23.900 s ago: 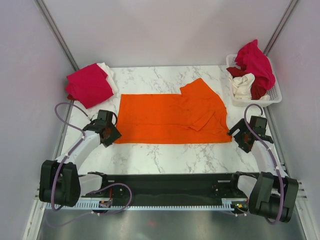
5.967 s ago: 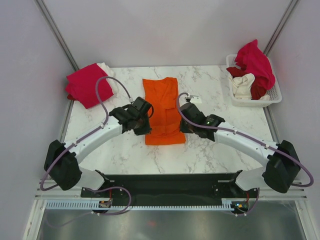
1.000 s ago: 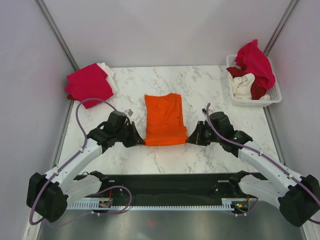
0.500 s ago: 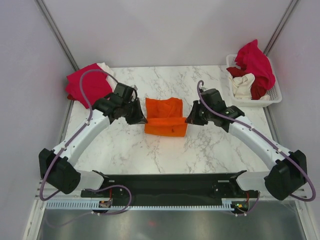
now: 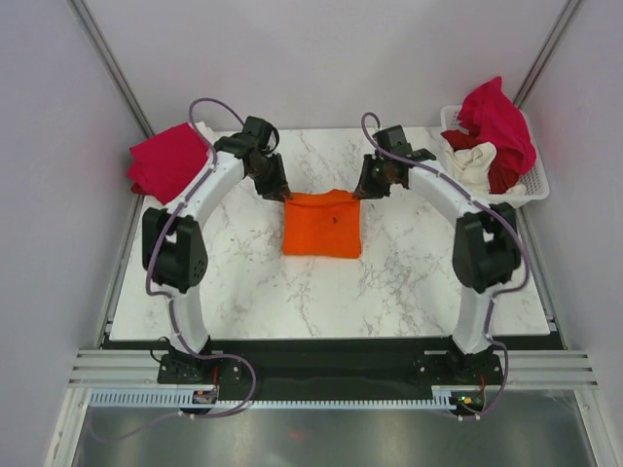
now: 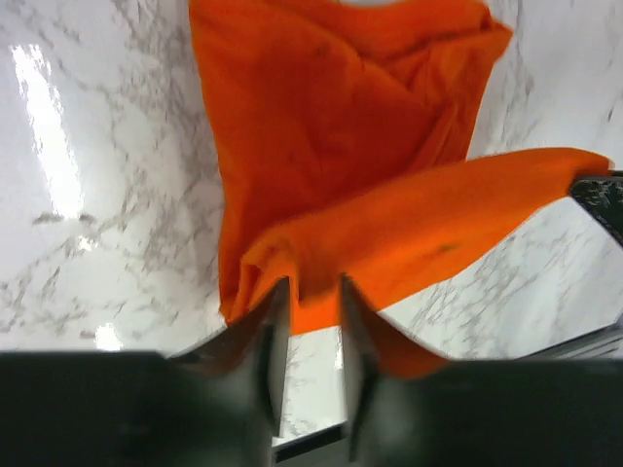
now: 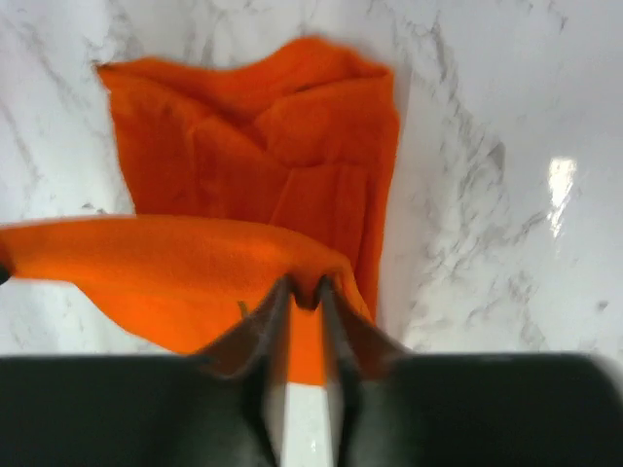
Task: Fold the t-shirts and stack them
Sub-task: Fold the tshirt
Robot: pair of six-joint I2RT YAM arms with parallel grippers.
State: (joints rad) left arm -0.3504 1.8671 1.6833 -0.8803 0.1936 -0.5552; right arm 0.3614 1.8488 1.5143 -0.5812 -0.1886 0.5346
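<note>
The bright orange t-shirt lies mid-table as a small folded square. Its top layer is draped over from the near side, with the far edge held up off the marble. My left gripper is at the shirt's far-left corner. Its jaws are parted in the left wrist view, with the cloth edge between the tips. My right gripper is at the far-right corner, jaws slightly parted around a small tuck of orange cloth. A folded crimson-pink t-shirt lies on a white one at the back left.
A white slotted basket at the back right holds a crimson-pink shirt, a cream one and a dark red one. Both arms stretch far over the marble table, curving in toward the orange shirt.
Both arms carried the shirt's near edge away from the bases and over to its far edge, folding it in half. Both jaws have parted from a tight pinch.
</note>
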